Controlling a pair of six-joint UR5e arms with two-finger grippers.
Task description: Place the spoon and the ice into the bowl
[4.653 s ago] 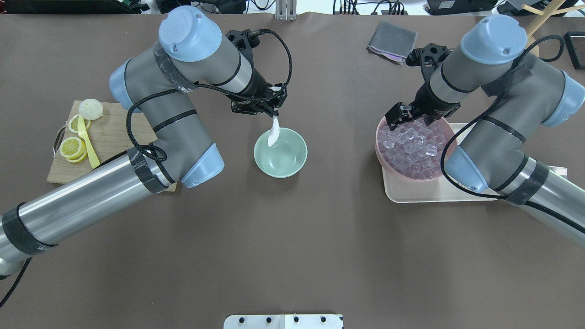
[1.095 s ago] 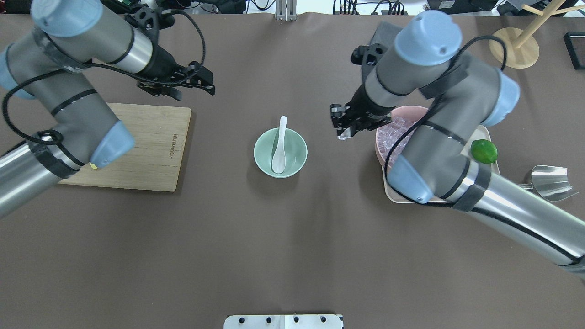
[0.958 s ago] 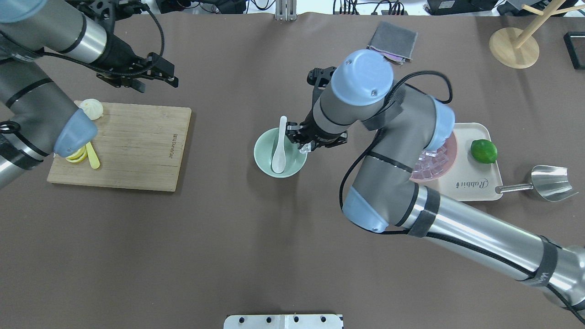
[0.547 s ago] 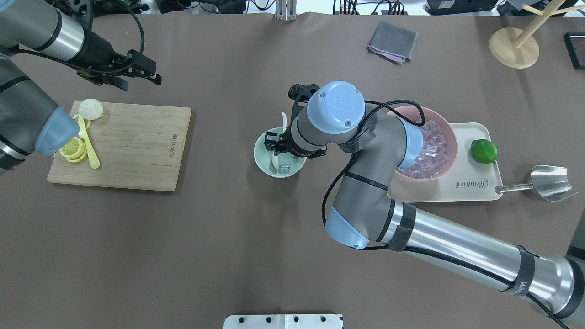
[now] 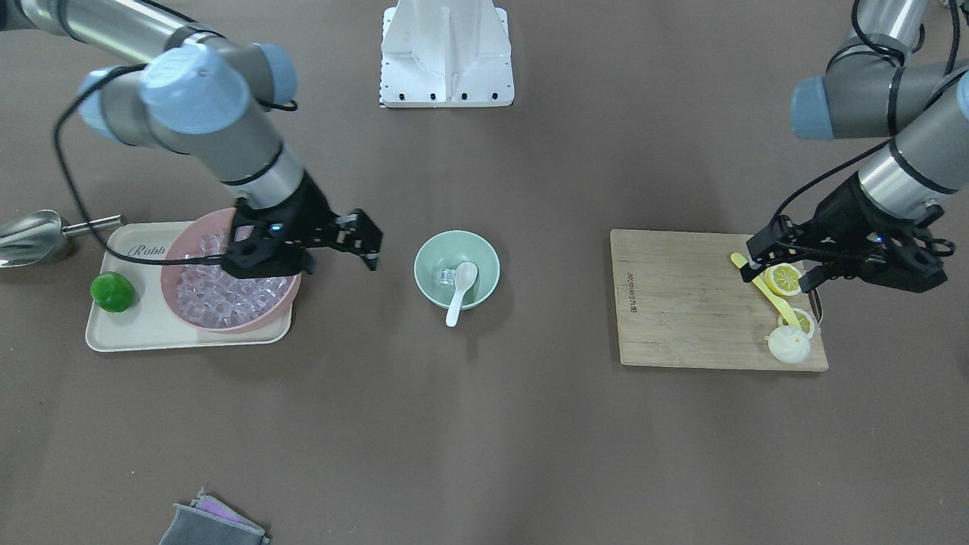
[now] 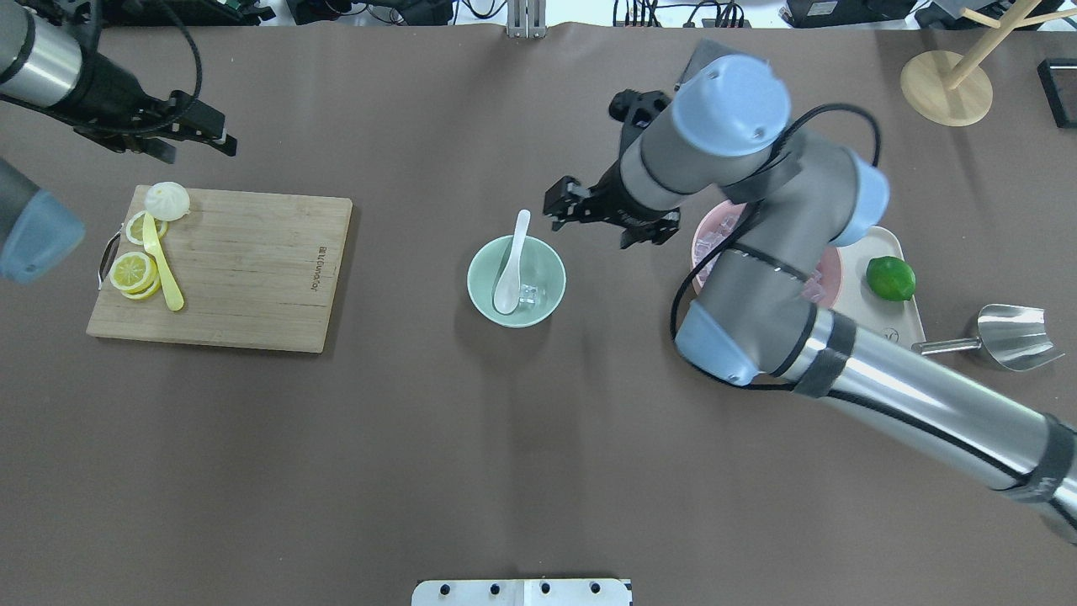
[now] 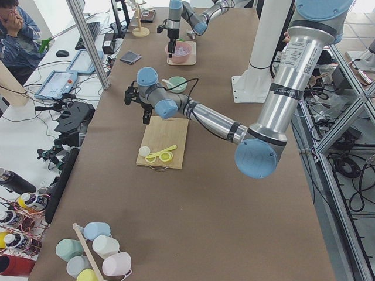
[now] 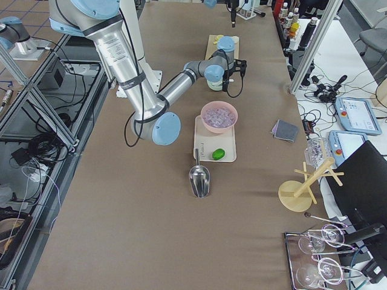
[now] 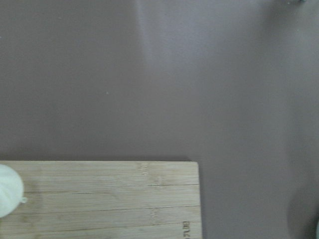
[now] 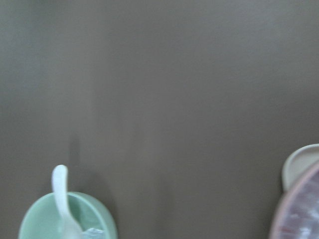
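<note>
The mint-green bowl (image 6: 551,271) (image 5: 482,257) stands mid-table. The white spoon (image 6: 511,268) (image 5: 462,286) lies in it, handle over the far rim. One clear ice cube (image 6: 530,294) (image 5: 447,275) lies in the bowl beside the spoon. My right gripper (image 6: 602,220) (image 5: 299,253) is open and empty, raised between the green bowl and the pink bowl of ice (image 5: 227,297). My left gripper (image 6: 189,139) (image 5: 844,253) is open and empty, above the far left corner of the cutting board. The right wrist view shows the bowl (image 10: 94,214), the spoon (image 10: 62,196) and the cube (image 10: 92,232) at its lower left.
The pink bowl sits on a cream tray (image 6: 900,341) with a lime (image 6: 890,279). A metal scoop (image 6: 1014,337) lies right of the tray. The wooden cutting board (image 6: 244,269) holds lemon slices (image 6: 133,272), a yellow utensil (image 6: 164,269) and a bun (image 6: 167,200). A grey cloth (image 5: 212,526) lies at the far edge.
My right gripper was down over the green bowl; it has risen and drawn back towards the pink bowl, and an ice cube now lies in the green bowl. My left gripper has moved further left.
</note>
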